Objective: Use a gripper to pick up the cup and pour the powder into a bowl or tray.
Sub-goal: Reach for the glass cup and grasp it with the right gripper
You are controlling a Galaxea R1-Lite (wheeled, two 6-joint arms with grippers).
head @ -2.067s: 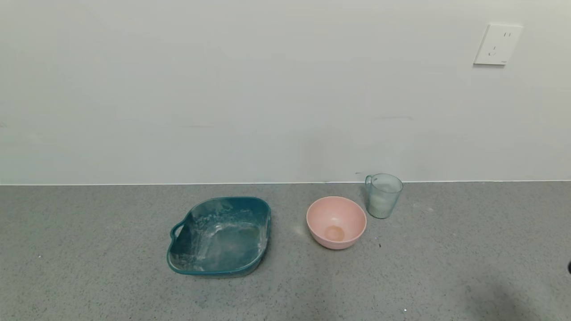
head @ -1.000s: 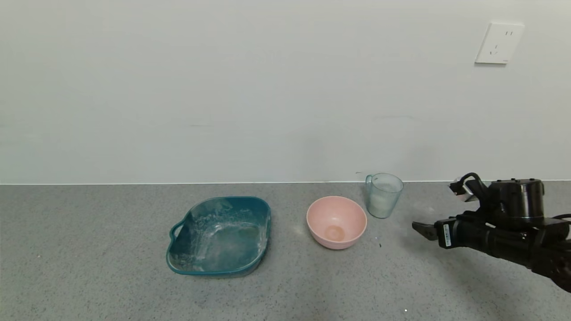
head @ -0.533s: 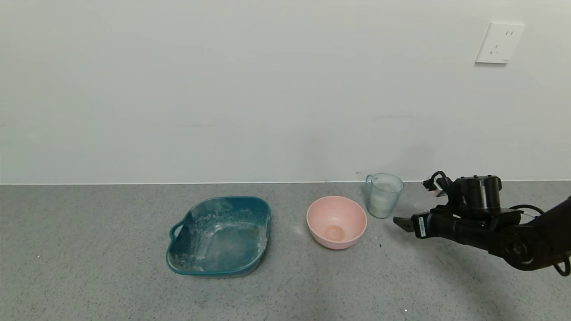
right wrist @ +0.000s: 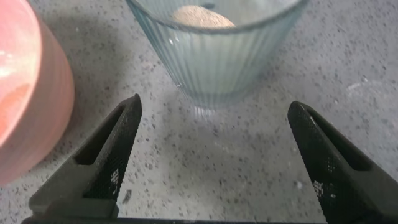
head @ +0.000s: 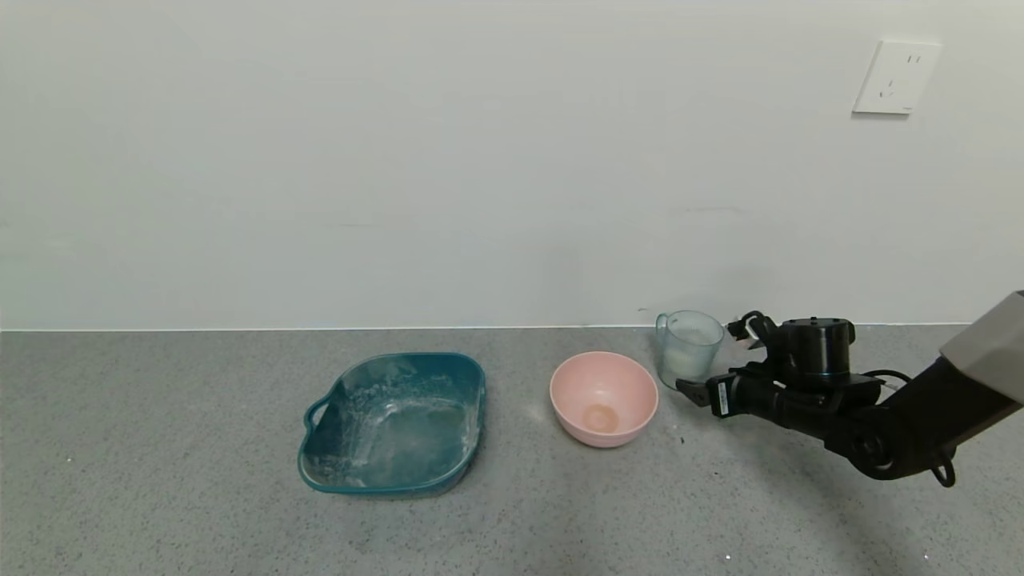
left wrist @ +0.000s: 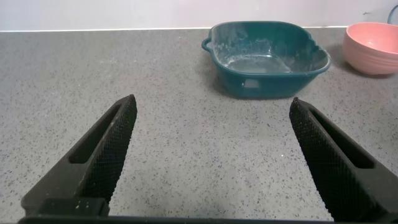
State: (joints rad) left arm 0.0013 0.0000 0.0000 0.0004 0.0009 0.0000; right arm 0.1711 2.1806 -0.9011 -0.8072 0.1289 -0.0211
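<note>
The head camera looks down across the bench [head: 160,520] toward the wall. Each low wrist camera faces forward; all three share the pink bowl [head: 603,398].

— What carries everything here?
— A grey speckled stone-look surface [head: 160,512] that meets a pale wall.
— And what stands on it?
— A teal squarish plastic tray with a handle [head: 394,422], dusted white inside. Near it stands a round pale pink plastic bowl [head: 603,398], and just beside that a translucent blue-green ribbed plastic cup [head: 688,349], upright.
</note>
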